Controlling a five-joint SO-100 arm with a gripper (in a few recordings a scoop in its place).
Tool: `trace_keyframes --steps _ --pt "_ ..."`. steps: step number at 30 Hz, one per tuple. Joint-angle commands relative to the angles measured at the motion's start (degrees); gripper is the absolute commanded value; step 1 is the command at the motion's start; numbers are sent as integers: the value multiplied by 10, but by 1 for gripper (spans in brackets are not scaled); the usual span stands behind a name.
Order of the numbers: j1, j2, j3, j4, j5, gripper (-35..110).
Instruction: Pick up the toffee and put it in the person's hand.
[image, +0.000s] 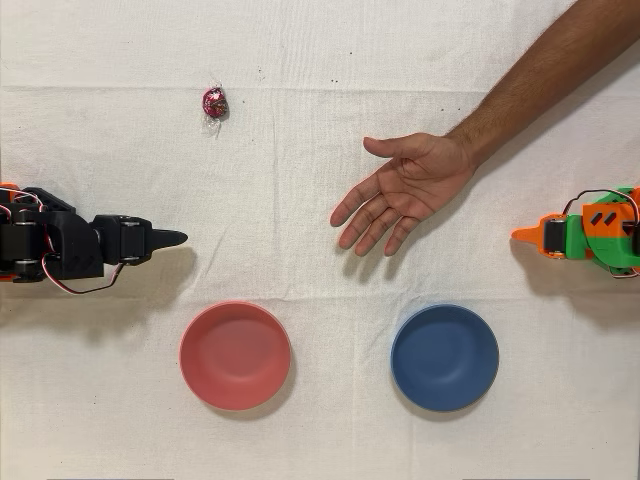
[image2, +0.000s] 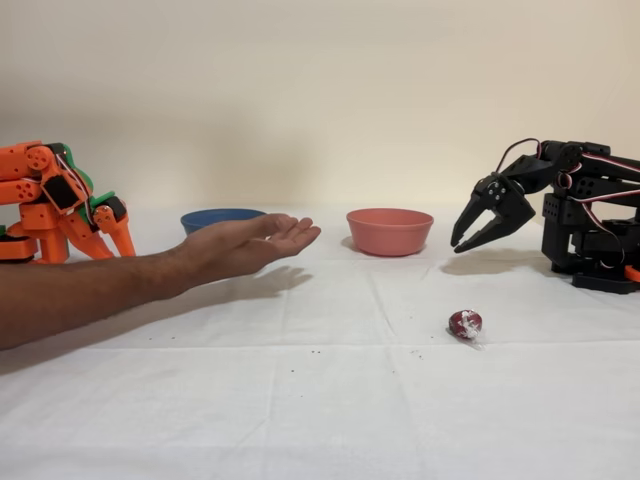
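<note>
The toffee (image: 214, 101), a small magenta-red foil candy with clear twisted ends, lies alone on the white cloth; in the fixed view the toffee (image2: 466, 323) sits near the front. The person's hand (image: 400, 190) rests palm up with fingers spread, mid-table, its forearm coming in from the upper right. In the fixed view the hand (image2: 255, 240) hovers just above the cloth. My black gripper (image: 178, 237) is at the left edge, well below the toffee, shut and holding nothing. Seen from the side, the gripper (image2: 462, 245) points downward, raised above the cloth behind the toffee.
A pink bowl (image: 235, 354) and a blue bowl (image: 444, 357) stand along the lower part of the overhead view. The idle orange arm (image: 585, 232) sits at the right edge. White cloth covers the table.
</note>
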Motion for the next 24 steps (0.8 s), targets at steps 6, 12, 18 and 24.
trace_keyframes --steps 6,12,18,24 --pt "-13 -54 -92 0 -4 0" --pt "-14 -216 -227 -14 7 0" --pt "-15 -343 -341 12 3 0" --pt "-64 -440 -448 60 -1 0"
